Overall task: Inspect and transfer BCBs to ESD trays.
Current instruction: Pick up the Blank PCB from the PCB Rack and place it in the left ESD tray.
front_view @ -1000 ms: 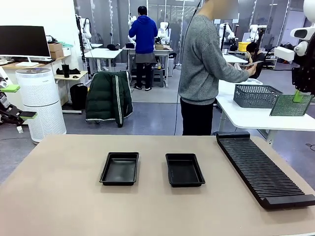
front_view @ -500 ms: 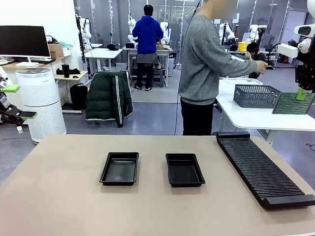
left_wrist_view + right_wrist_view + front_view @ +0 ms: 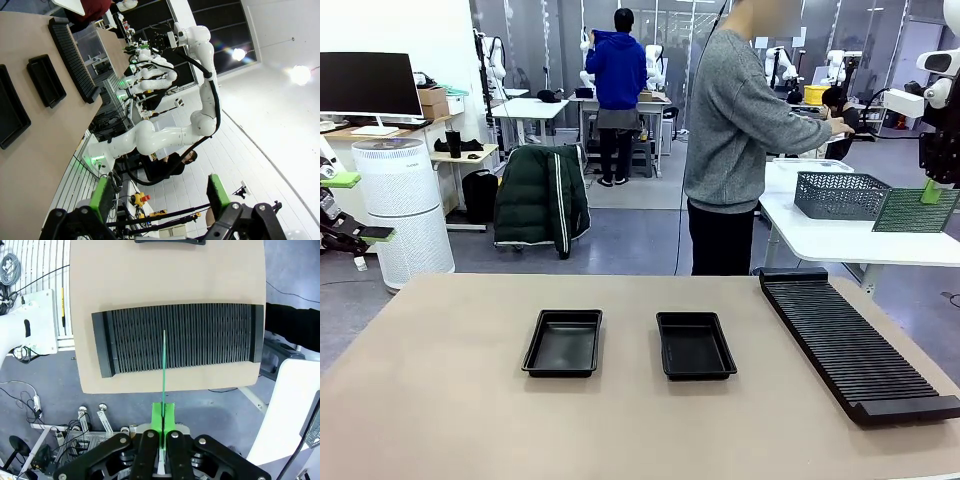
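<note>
You had a wide beige matte tabletop [image 3: 440, 400] carrying three things. Near its middle lay a shallow black rectangular plastic tray with a raised rim [image 3: 564, 342]. A second identical tray [image 3: 695, 345] lay just to its right, close but not touching. Well to the right of both lay a long black ribbed slotted rack [image 3: 855, 345], which ran from the far edge toward your near right corner.

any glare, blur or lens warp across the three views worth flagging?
Front view: even light, sharp, only soft shadows around the trays. Left wrist view: rolled sideways, ceiling lamps blow out with flare, while the open left tool is sharp. Right wrist view: the wide angle bows the rack, and the circuit board in the right tool sits edge-on, a thin line.
</note>
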Robot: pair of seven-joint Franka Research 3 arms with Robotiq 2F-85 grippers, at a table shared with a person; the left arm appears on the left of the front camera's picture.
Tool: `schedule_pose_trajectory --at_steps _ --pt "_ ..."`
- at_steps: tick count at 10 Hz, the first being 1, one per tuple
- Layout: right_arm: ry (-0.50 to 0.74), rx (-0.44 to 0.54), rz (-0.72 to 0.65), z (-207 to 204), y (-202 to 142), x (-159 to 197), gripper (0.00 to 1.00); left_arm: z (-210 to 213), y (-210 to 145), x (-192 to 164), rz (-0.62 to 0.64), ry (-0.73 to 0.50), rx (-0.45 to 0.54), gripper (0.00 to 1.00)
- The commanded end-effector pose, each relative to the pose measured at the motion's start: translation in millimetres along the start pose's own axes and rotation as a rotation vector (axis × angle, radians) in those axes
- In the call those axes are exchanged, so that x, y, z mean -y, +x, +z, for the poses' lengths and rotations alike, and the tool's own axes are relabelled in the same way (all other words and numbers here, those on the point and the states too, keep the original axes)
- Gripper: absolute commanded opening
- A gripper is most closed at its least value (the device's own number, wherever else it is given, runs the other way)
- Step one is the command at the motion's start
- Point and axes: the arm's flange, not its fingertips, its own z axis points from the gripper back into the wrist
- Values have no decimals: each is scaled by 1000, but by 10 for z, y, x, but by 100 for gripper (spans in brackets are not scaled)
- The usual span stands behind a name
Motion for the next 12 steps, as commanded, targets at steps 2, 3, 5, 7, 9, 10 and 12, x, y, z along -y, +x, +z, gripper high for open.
schedule_pose_trajectory --at_steps 2,3,5,7,9,10,12 --pt "1 -2 2 -4 14 2 0 5 -2 15 -2 1 2 100" --pt "1 -2 2 -4 14 2 0 5 -2 15 -2 1 2 100" --pt "1 -2 2 -4 14 2 0 5 -2 15 -2 1 2 100" --pt "0 0 0 0 0 0 2 5 -2 15 -2 1 2 100" --pt "22 32 -117 -105 327 -11 2 5 -2 15 -2 1 2 100" --pt "36 54 -171 -154 528 -59 2 5 -2 15 -2 1 2 100" --pt "64 108 -274 -230 952 -154 2 5 -2 15 -2 1 2 100"
